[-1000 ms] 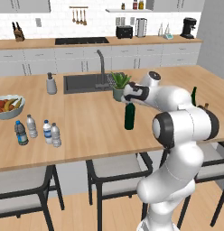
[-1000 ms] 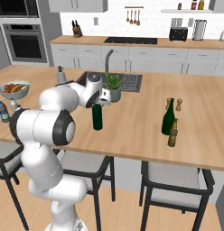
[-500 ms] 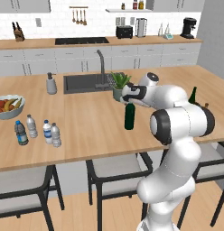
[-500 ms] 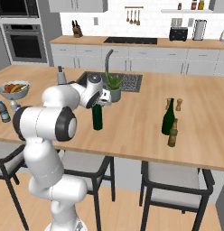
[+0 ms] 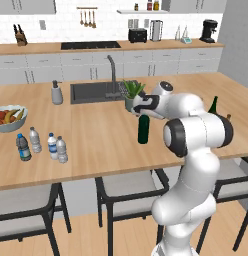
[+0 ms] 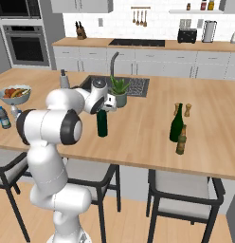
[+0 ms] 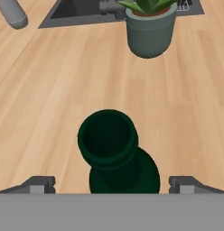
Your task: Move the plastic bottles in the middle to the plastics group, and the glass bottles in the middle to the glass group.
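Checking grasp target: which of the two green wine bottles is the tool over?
The very dark green wine bottle standing alone mid-counter by the potted plant; the open tool straddles its neck. The brighter green bottle stands apart beside the amber beer bottle.

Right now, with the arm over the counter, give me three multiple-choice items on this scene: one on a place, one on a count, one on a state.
1. Where does the dark green wine bottle stand?
A. In the sink
B. On the counter in front of the potted plant
C. Beside the fruit bowl

2. How many small bottles stand near the fruit bowl in the left base view?
A. Two
B. Four
C. Six

3. How is the gripper set?
A. Open, one finger on each side of the bottle's neck
B. Shut on the bottle's cap
C. Shut on the plant pot

Answers:
1 B, the bottle stands on bare wood, the plant just behind it by the sink.
2 B, four stand in a loose row on the counter.
3 A, the hand view shows both tips wide apart, the bottle's open mouth between them.
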Available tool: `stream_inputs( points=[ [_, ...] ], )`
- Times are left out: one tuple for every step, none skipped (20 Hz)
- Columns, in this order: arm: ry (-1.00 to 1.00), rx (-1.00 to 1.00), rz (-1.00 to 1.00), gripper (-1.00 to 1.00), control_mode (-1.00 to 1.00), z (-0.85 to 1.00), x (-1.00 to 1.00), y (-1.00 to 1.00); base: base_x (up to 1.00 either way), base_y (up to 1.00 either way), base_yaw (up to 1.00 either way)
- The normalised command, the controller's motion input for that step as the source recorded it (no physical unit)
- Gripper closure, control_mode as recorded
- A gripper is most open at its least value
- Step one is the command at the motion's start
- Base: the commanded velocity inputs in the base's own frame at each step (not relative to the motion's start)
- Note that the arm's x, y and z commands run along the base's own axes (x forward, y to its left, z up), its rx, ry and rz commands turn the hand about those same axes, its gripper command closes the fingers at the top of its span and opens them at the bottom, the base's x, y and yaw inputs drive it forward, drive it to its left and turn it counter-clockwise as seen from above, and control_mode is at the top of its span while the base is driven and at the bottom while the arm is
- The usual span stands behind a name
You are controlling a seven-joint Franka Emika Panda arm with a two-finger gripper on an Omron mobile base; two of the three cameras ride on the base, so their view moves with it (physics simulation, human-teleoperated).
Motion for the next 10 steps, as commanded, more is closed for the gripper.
stream_inputs(
  points=[
    [0.00,0.00,0.00,-1.00,-1.00,-0.07,0.10,0.00,0.00,0.00,0.00],
    [0.00,0.00,0.00,-1.00,-1.00,-0.08,0.04,0.00,0.00,0.00,0.00],
    [-0.01,0.00,0.00,-1.00,-1.00,-0.09,0.07,0.01,0.00,0.00,0.00],
    [-0.02,0.00,0.00,-1.00,-1.00,-0.10,0.05,0.02,0.00,0.00,0.00],
    [-0.03,0.00,0.00,-1.00,-1.00,-0.09,0.06,0.02,0.00,0.00,0.00],
    [-0.03,0.00,0.00,-1.00,-1.00,-0.06,0.06,0.00,0.00,0.00,0.00],
    [-0.02,0.00,0.00,-1.00,-1.00,-0.06,0.06,0.00,0.00,0.00,0.00],
    [-0.01,0.00,0.00,-1.00,-1.00,-0.06,0.06,0.00,0.00,0.00,0.00],
    [0.00,0.00,0.00,-1.00,-1.00,-0.07,0.07,0.00,0.00,0.00,0.00],
    [-0.01,0.00,0.00,-1.00,-1.00,-0.06,0.05,0.00,0.00,0.00,0.00]
  ],
)
